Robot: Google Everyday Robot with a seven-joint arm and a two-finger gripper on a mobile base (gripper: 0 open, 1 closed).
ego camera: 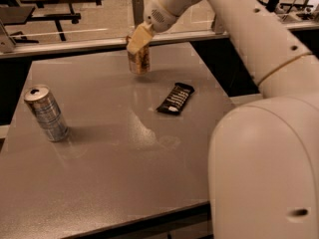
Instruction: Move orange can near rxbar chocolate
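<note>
The orange can (140, 61) stands upright at the far middle of the grey table (109, 173). My gripper (137, 40) comes down from the upper right and is shut on the can's top part, its pale fingers (139, 37) covering the can's top. I cannot tell whether the can rests on the table or hangs just above it. The rxbar chocolate (175, 98), a flat black wrapper with white lettering, lies on the table to the near right of the can, about a can's height away.
A silver-blue striped can (46, 113) stands upright at the table's left side. My large white arm (264, 148) fills the right side of the view. A rail (75, 44) runs behind the table's far edge, with benches beyond.
</note>
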